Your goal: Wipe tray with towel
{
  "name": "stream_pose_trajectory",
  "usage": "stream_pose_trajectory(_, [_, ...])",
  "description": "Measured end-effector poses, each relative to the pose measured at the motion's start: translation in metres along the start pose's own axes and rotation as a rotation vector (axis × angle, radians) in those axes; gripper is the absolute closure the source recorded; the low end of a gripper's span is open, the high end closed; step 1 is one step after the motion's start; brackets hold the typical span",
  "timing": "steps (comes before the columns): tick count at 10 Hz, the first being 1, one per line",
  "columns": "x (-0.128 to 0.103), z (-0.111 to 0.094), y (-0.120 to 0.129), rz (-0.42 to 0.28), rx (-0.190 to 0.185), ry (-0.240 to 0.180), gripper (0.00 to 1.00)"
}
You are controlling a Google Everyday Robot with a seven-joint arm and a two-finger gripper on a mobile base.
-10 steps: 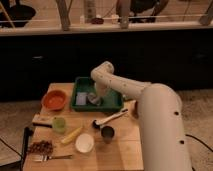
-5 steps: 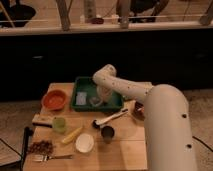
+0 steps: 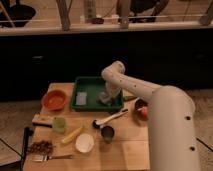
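Observation:
A green tray (image 3: 88,86) sits at the back of the wooden table. A pale towel (image 3: 81,99) lies in its left part. My gripper (image 3: 106,98) reaches down from the white arm into the tray's right part, over a small grey crumpled thing that I cannot identify. The gripper stands to the right of the towel, apart from it.
An orange bowl (image 3: 54,99) stands left of the tray. A green cup (image 3: 59,124), a banana (image 3: 71,135), a white bowl (image 3: 84,143), a dark metal cup (image 3: 107,132), a brush (image 3: 110,119), a fork (image 3: 52,158) and a red-and-dark item (image 3: 142,109) lie in front.
The arm has moved a little to the right over the tray, from over its middle to just right of the middle. The towel now lies uncovered on the left.

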Motion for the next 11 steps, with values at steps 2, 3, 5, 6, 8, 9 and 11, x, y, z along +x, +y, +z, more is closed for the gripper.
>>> stream_pose_trajectory(2, [-0.001,0.0,-0.025,-0.005,0.029,0.006,0.97])
stream_pose_trajectory(3, [-0.007,0.0,-0.033,-0.018,0.041,0.0,0.97])
stream_pose_trajectory(5, [-0.028,-0.001,-0.05,-0.087,0.06,-0.022,0.97])
stream_pose_trajectory(6, [-0.044,-0.001,-0.056,-0.142,0.067,-0.042,0.97])
stream_pose_trajectory(8, [-0.059,0.002,-0.047,-0.221,0.056,-0.068,0.97])
stream_pose_trajectory(9, [-0.062,0.003,-0.044,-0.232,0.052,-0.075,0.97])
stream_pose_trajectory(11, [-0.065,0.008,-0.021,-0.225,0.027,-0.089,0.97])
